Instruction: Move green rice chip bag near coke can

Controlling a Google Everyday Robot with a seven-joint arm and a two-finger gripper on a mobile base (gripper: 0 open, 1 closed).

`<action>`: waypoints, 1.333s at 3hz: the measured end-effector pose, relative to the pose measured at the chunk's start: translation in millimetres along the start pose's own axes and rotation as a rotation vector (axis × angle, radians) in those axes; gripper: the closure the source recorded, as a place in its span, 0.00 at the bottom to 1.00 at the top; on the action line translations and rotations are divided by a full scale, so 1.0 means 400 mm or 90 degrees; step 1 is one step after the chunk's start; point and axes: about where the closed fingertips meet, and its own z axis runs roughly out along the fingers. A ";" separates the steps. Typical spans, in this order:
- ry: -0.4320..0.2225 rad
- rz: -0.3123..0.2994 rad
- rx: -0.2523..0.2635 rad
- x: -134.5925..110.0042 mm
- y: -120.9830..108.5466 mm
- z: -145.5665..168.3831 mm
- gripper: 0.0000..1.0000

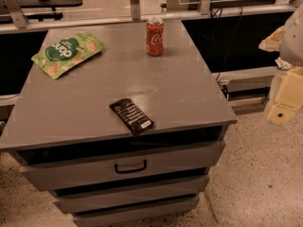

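The green rice chip bag lies flat at the far left of the grey cabinet top, its dark-green oval facing up. The coke can stands upright near the far edge, right of the middle, well apart from the bag. My gripper hangs at the right edge of the camera view, off the cabinet's right side and above the level of its top. It is far from both the bag and the can, and nothing shows in it.
A small black wrapper bar lies near the front edge of the cabinet top. The cabinet has drawers with a dark handle. A metal rail runs behind the top. Cables hang at the right rear.
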 end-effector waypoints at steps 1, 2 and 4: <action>0.000 0.000 0.000 0.000 0.000 0.000 0.00; -0.037 -0.004 0.005 -0.051 -0.045 0.044 0.00; -0.214 -0.007 0.025 -0.338 -0.192 0.176 0.00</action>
